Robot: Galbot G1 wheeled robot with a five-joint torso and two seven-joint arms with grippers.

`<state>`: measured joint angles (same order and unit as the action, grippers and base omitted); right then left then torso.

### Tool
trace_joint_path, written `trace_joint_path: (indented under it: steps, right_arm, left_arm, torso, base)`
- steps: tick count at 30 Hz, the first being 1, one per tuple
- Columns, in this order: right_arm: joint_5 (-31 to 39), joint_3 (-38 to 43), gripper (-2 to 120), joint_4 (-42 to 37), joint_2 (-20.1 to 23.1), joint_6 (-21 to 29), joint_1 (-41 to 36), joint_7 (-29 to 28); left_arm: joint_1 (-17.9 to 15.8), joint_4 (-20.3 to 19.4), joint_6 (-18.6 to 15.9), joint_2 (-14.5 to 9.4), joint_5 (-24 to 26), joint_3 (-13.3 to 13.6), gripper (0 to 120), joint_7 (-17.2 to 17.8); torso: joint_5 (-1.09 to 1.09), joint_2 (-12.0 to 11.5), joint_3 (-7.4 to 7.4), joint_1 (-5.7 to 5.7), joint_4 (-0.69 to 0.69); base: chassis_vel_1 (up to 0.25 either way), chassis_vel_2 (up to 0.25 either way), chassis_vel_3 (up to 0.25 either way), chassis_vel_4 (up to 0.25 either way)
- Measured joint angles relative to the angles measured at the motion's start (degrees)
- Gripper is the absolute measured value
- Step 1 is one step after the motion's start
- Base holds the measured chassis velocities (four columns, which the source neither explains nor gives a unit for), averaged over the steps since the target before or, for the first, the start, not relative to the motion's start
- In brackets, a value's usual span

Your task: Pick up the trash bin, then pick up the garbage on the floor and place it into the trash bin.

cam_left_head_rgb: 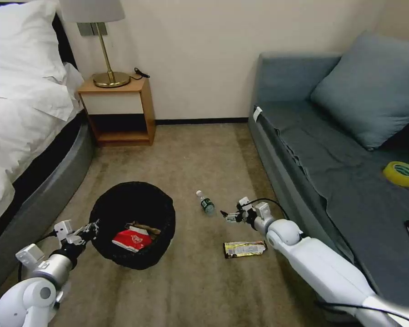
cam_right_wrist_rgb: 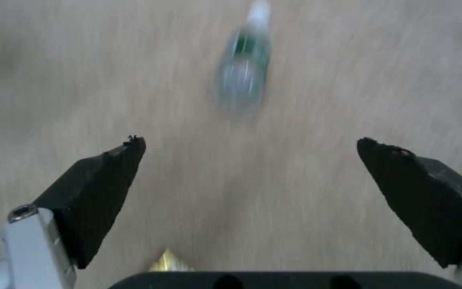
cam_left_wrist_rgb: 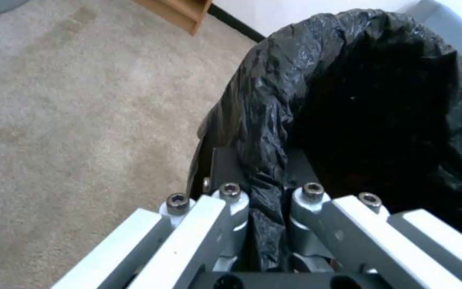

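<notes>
The trash bin [cam_left_head_rgb: 132,225], round with a black bag liner, hangs just above the carpet at lower left. My left gripper [cam_left_head_rgb: 92,228] is shut on its rim [cam_left_wrist_rgb: 266,208], the liner pinched between the fingers. Inside lie a red snack packet [cam_left_head_rgb: 132,239] and a tan scrap [cam_left_head_rgb: 143,226]. A small clear bottle [cam_left_head_rgb: 206,203] with a green label lies on the carpet in the middle; it is also in the right wrist view, bottle [cam_right_wrist_rgb: 244,68]. My right gripper [cam_left_head_rgb: 226,215] hovers open just right of the bottle. A dark-and-gold bar wrapper [cam_left_head_rgb: 244,249] lies below that gripper.
A grey sofa [cam_left_head_rgb: 350,150] with a cushion and a yellow tape roll [cam_left_head_rgb: 401,173] runs along the right. A bed [cam_left_head_rgb: 18,122] fills the left side. A wooden nightstand [cam_left_head_rgb: 118,111] with a lamp stands at the back wall. Open carpet lies between them.
</notes>
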<state>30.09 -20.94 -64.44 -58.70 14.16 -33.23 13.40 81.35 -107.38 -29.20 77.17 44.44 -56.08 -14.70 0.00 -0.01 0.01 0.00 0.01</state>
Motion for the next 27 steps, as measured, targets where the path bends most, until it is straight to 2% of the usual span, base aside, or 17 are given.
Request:
trace_joint_path:
  steps: [6, 10, 23, 27]
  right_arm:
    - [-0.9, -3.7, 100, 2.8, -0.2, 5.6, 1.7, 3.2]
    - [-1.5, -5.6, 100, 3.3, -1.0, 7.2, 1.9, 4.5]
    - [-6.2, -7.6, 100, 4.6, -3.4, 6.7, 0.7, 5.6]
    - [-10.3, -7.5, 100, 6.0, -4.6, 4.8, -0.3, 5.9]
  left_arm:
    - [0.0, 1.7, 0.5, -1.0, 0.3, -0.5, 4, -1.4]
    - [0.2, 2.6, 0.9, -1.5, 0.3, -0.7, 4, -2.0]
    - [0.8, 3.9, 1.6, -1.9, 0.3, -1.8, 4, -3.0]
    - [1.0, 4.3, 1.7, -2.0, 0.2, -2.0, 4, -3.1]
  torso:
    - [0.00, 0.0, 0.00, 0.00, -0.01]
    - [0.00, 0.0, -0.01, 0.00, -0.01]
    - [0.00, 0.0, -0.01, 0.00, 0.00]
    - [0.01, 0.0, -0.01, 0.00, -0.01]
  base:
    - [0.000, 0.000, 0.000, 0.000]
    - [0.000, 0.000, 0.000, 0.000]
    - [0.000, 0.000, 0.000, 0.000]
    - [0.000, 0.000, 0.000, 0.000]
